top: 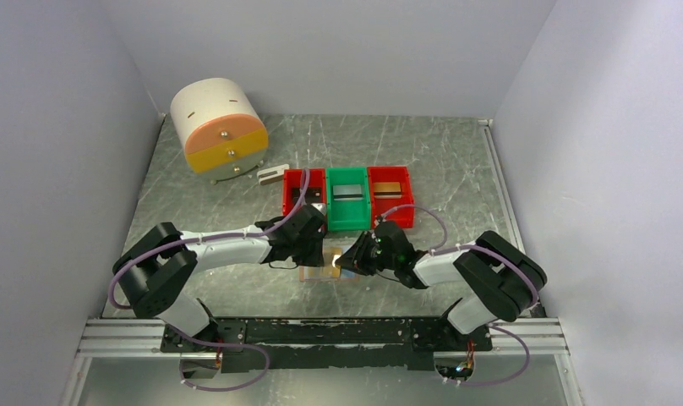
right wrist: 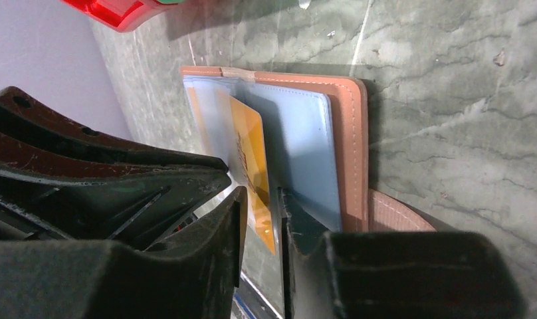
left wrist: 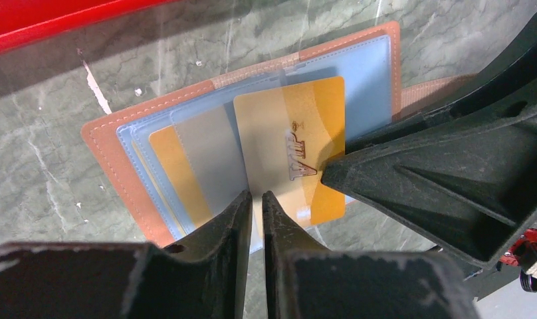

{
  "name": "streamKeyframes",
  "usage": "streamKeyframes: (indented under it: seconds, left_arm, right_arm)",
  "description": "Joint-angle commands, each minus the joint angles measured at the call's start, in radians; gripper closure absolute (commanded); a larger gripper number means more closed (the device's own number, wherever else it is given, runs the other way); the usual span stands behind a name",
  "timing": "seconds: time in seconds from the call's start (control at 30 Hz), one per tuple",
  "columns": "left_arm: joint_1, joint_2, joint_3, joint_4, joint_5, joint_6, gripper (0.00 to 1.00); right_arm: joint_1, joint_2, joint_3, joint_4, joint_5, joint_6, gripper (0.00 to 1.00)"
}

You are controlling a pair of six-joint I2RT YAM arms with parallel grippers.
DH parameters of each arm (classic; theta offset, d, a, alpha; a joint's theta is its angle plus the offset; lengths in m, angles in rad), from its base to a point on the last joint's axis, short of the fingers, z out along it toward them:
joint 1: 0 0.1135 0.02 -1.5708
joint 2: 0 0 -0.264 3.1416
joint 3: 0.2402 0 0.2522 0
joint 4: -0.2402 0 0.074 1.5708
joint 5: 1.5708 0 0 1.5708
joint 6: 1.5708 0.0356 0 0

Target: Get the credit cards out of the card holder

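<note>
Near the middle of the table [top: 456, 169], just near of the red and green bins [top: 348, 199]: the card holder [left wrist: 113, 146] lies open and flat between the two arms, clear pockets [left wrist: 372, 73] facing up.
Card in play: a yellow-orange card [left wrist: 306, 133] marked VIP sticks partway out of its pocket toward the right gripper [right wrist: 260, 199].
Other cards: a grey-white card [left wrist: 209, 159] and a second yellow-orange card [left wrist: 169, 159] sit inside pockets further left.
Left gripper [left wrist: 254, 199]: fingers pressed together at the holder's edge. They seem to nip a pocket leaf, but what lies between them cannot be made out.
Right gripper state: fingers a little apart with the VIP card's edge in the gap. Whether they clamp it cannot be told.
Risk, slip: a loose hold on so thin and slick a card would likely let it slide free and drop back onto the pockets.
Risk, drag: if the left hold is weak, pulling the card could tow the whole holder to the right.
Risk, tear or bend: a pull across the pocket mouth, not along it, could jam the card or strain the clear leaf.
Risk, collision: the fingertips are close together over the holder, so a small error could knock them together.
</note>
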Motion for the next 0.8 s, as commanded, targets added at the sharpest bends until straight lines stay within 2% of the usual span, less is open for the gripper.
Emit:
streamKeyframes:
  seconds: [0.0,0.3,0.53,0.77]
  left_arm:
    - [-0.008,0.006,-0.011,-0.033,0.000,-0.002,0.82]
    - [-0.009,0.010,-0.010,-0.031,0.006,0.002,0.84]
    - [-0.010,0.011,-0.004,-0.039,-0.001,0.000,0.84]
    - [-0.009,-0.002,0.001,-0.039,-0.011,0.000,0.83]
  right_arm:
    - [-0.006,0.021,-0.035,0.043,0.005,0.016,0.71]
    - [-0.006,0.062,-0.056,0.140,-0.022,0.016,0.71]
    - [-0.005,0.023,-0.061,0.096,0.014,0.000,0.88]
    - [-0.009,-0.078,-0.062,-0.034,0.076,-0.036,0.98]
